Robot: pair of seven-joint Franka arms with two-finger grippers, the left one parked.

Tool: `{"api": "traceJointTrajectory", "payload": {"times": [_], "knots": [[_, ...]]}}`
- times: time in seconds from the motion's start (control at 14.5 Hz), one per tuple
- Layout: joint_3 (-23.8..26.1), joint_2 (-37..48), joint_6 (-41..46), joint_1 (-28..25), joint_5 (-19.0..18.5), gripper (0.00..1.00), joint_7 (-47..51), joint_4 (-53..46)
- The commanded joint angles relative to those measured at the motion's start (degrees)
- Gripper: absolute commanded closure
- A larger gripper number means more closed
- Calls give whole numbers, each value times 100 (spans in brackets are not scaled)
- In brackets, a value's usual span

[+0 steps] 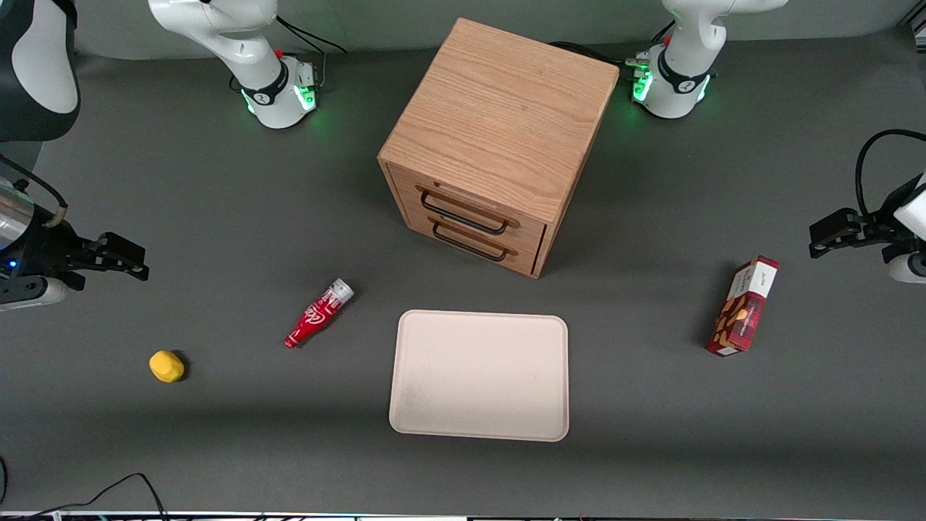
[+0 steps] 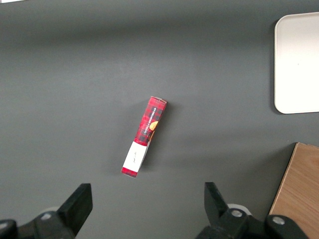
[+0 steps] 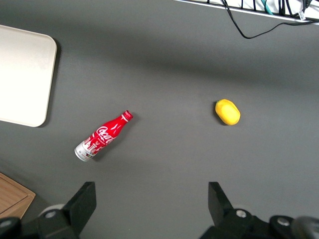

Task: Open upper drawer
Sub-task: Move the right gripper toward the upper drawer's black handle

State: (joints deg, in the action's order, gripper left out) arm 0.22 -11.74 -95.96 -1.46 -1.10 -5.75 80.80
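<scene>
- The tool (image 1: 134, 262) hangs at the working arm's end of the tabletop (image 1: 217, 217), well apart from the cabinet (image 1: 499, 137). Its fingers (image 3: 82, 204) are spread wide with nothing between them.
- The upper drawer (image 1: 477, 210) sits shut at the top of the cabinet's front, directly above the lower drawer (image 1: 481, 244), which looks the same. Its black wire handle (image 1: 463, 213) runs across most of the drawer face.
- The step in hand is the approach, and none of the task is done yet.
- To do it well, the tool likely needs to travel toward the cabinet's front and come in level with the top handle, not the lower one; the two bars lie close together, so height is the thing to get right.
- The cabinet stands turned at an angle, so the wrist probably has to rotate until the fingers straddle the bar squarely.
- Gripping near the bar's middle should keep the drawer from racking as it slides.
- The pull ought to follow the drawer's own axis, slanting toward the tray (image 1: 479, 375), which lies just in front of the cabinet; the drawer could pass over its edge.
- The bottle (image 1: 318, 314) lies near a direct path, so a raised approach seems safer; the lemon (image 1: 166, 366) is clear of it.
- A light cabinet may drag instead of opening, so a slow, steady pull seems wise.
</scene>
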Motion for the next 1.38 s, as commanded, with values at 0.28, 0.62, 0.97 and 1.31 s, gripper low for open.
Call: {"api": "traceJointTrajectory", "payload": {"times": [0.28, 0.62, 0.97, 1.31], "knots": [[74, -153, 95, -231, 40, 0, 100, -284], [163, -258, 533, -951, 4, 0, 91, -714], [198, -329, 666, -1952, -109, 0, -31, -917], [189, -644, 666, -2709, -93, 0, -216, -1197]]}}
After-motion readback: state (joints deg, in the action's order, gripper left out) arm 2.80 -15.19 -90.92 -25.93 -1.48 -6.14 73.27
